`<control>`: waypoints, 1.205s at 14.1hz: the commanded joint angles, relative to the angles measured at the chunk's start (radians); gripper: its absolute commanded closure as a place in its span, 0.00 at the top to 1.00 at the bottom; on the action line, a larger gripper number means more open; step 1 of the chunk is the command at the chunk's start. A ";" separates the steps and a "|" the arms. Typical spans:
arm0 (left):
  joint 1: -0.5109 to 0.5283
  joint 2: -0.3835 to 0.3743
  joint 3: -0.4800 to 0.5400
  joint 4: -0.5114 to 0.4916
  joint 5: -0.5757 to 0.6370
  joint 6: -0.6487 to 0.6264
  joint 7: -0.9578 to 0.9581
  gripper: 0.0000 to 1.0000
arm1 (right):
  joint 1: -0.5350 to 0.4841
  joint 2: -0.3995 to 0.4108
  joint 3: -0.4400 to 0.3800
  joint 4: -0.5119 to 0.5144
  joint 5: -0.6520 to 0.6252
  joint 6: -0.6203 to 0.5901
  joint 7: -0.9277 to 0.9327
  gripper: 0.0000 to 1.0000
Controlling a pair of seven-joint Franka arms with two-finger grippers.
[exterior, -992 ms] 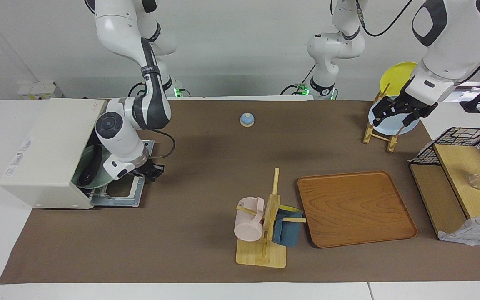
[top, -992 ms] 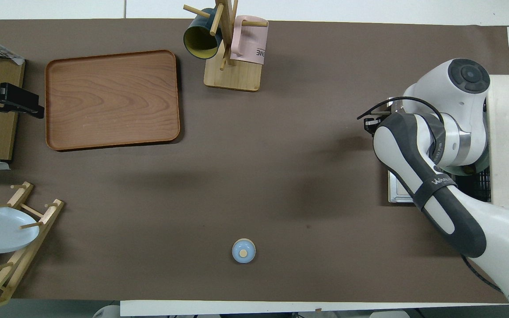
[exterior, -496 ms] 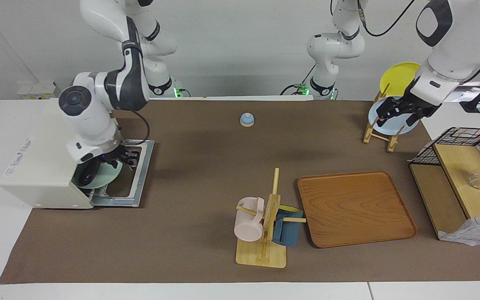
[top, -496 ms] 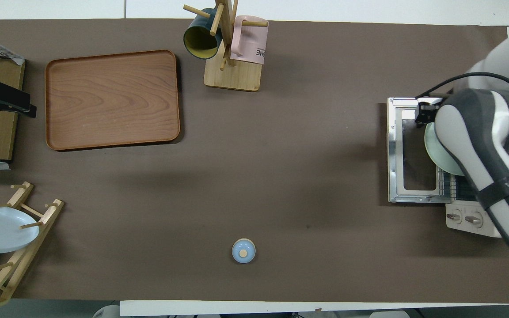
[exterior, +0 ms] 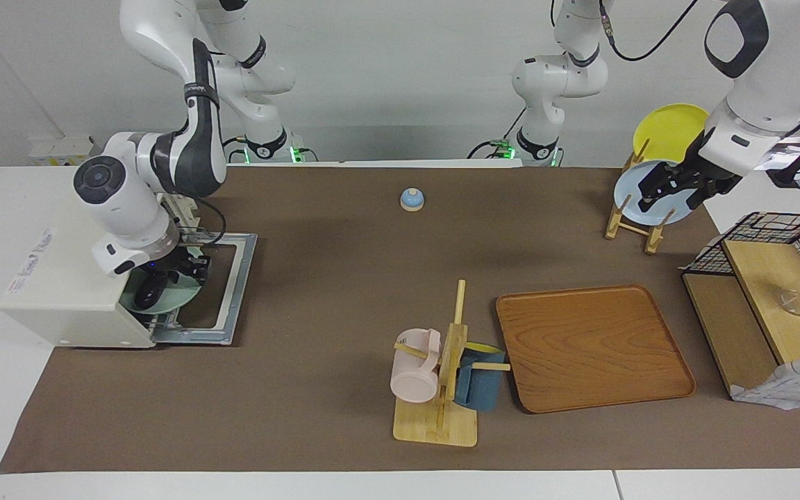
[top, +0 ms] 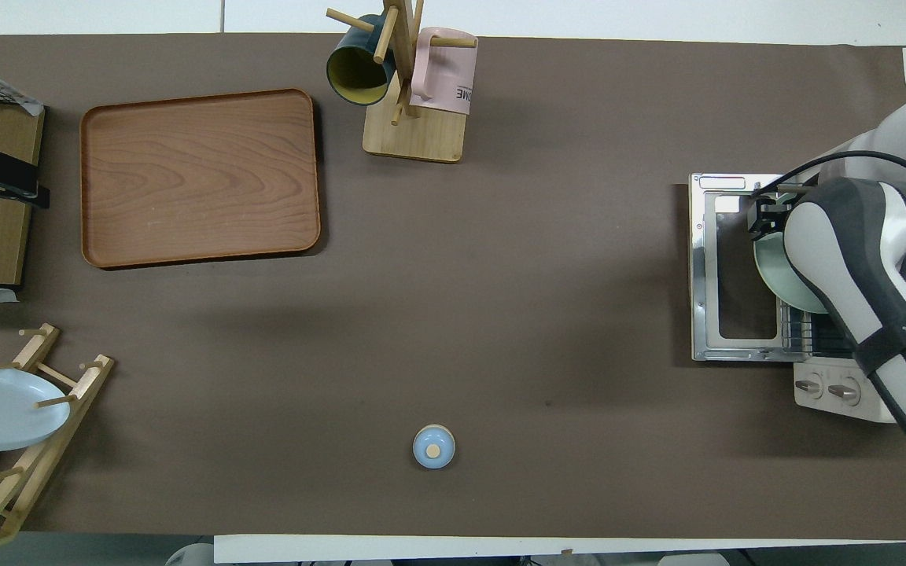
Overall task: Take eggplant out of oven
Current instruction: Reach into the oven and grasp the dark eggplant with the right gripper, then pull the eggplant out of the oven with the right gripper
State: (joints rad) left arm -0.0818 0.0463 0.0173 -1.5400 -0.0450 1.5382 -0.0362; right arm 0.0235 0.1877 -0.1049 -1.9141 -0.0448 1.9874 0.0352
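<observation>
Facing view: right gripper (exterior: pixel 185 267) over eggplant (exterior: pixel 147 292)

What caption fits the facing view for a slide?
Right gripper over the eggplant on a green plate at the open oven; left gripper waits by the plate rack.

This is a robotics lab dressed up as a kitchen. Two white robot arms are mounted at the edge of a bench (exterior: pixel 344 292) covered with plain brown paper, against a bare grey wall with loose cables running to the arm bases. Household props are laid out like test items: a toaster oven (exterior: pixel 80 271) with its door folded down, a wooden tray (exterior: pixel 591 344), a mug tree (exterior: pixel 442 375), a plate rack (exterior: pixel 639 208) and a small bell (exterior: pixel 412 199).
</observation>
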 commanded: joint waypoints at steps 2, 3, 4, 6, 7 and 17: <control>0.008 -0.019 -0.003 -0.018 0.008 0.008 -0.008 1.00 | -0.008 -0.019 -0.002 -0.103 -0.010 0.115 -0.020 0.58; 0.008 -0.019 -0.003 -0.018 0.008 0.008 -0.008 1.00 | -0.008 -0.019 -0.002 -0.120 -0.010 0.134 -0.020 0.58; 0.008 -0.019 -0.003 -0.018 0.008 0.008 -0.008 1.00 | -0.007 -0.017 -0.002 -0.125 -0.010 0.140 -0.020 0.57; 0.007 -0.019 -0.003 -0.018 0.008 0.008 -0.008 1.00 | -0.008 -0.014 -0.002 -0.123 -0.010 0.136 -0.037 0.29; 0.007 -0.019 -0.003 -0.018 0.008 0.008 -0.010 1.00 | -0.005 -0.011 -0.002 -0.115 -0.012 0.127 -0.044 0.04; 0.008 -0.019 -0.003 -0.018 0.008 0.008 -0.008 1.00 | 0.502 0.151 0.004 0.310 -0.018 -0.228 0.579 0.00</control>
State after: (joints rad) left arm -0.0817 0.0463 0.0176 -1.5400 -0.0450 1.5382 -0.0366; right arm 0.4543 0.2385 -0.0975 -1.7338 -0.0646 1.8101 0.4832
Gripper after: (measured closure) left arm 0.000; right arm 0.974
